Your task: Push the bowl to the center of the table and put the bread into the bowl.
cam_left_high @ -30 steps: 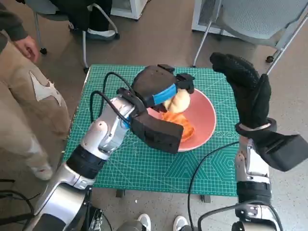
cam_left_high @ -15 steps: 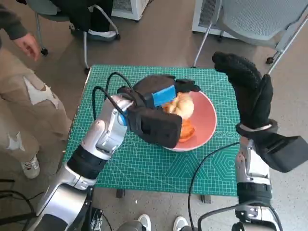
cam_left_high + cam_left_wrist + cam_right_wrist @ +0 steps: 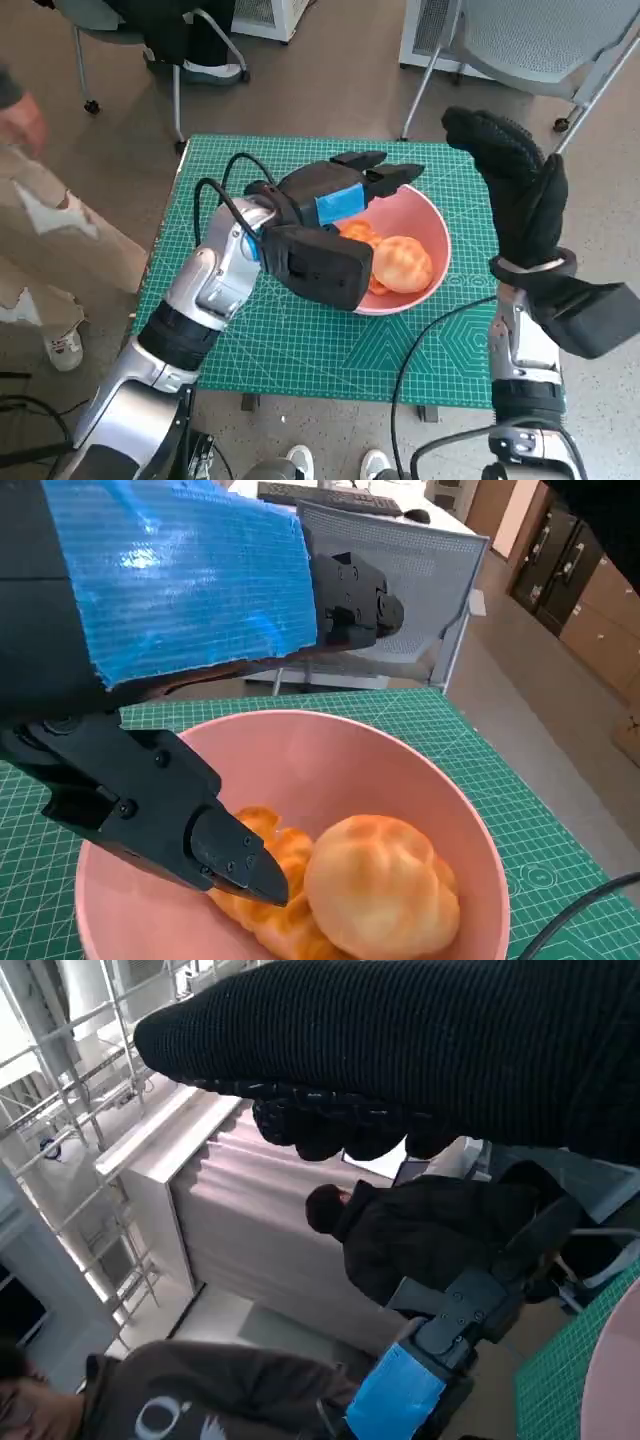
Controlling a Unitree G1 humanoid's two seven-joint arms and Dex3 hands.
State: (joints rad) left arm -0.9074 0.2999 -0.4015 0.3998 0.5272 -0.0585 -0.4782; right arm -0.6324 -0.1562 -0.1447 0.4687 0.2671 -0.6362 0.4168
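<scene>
A second ago our left hand (image 3: 345, 190) was wrapped around the bread (image 3: 402, 263) and held it above the pink bowl (image 3: 432, 232); half a second ago the roll was still under our fingers, low over the dish. Now it has dropped clear and lies inside the bowl, just below and to the right of our left fingertips, resting against an orange pastry (image 3: 358, 234) that sits under our palm. We judge the placing step done: the bread is in, and the bowl stands on the green cutting mat (image 3: 230, 330), not far from its middle, though a little toward the right-hand side.

Starting on the left, our left forearm (image 3: 215, 275) rises from the near-left corner and crosses the mat toward the bowl. The hand has let go: its fingers are spread apart and stretched out over the far rim of the bowl, holding nothing. The left wrist view agrees, with one black finger (image 3: 150, 805) reaching down toward the pastry and the bread (image 3: 382, 900) lying free beside it, apart from any grip.

Further right, our right hand (image 3: 510, 180) stands upright beside the bowl's right edge, well above the mat, palm turned inward. It grasps nothing; its fingers look loosely extended, and it has not moved over the last second.
</scene>
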